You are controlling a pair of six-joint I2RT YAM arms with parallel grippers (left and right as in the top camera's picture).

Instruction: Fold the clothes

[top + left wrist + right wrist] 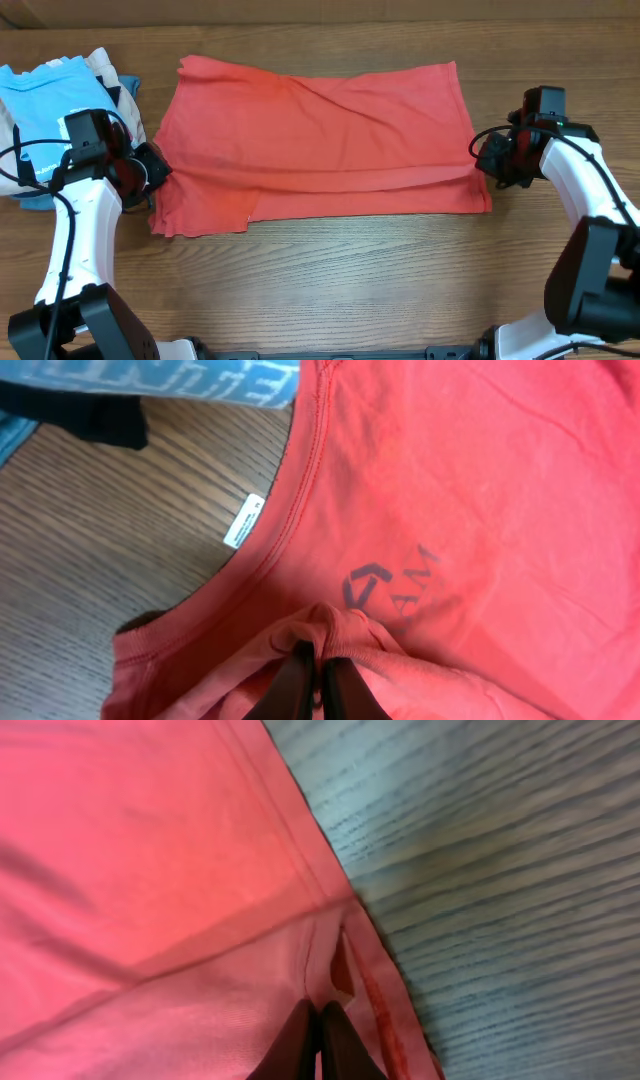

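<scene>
Jaws of left gripper (318,662) and right gripper (318,1016) are pinching the coral-red T-shirt (320,130), needing level, matched carrying across.

So on my end the T-shirt (320,140) is spread flat across the middle of the table (350,270), running left to right. My left gripper (158,175) pinches its left edge, my right gripper (480,158) its right edge. The pile of other garments (45,95) sits far left, just beside it.
</scene>
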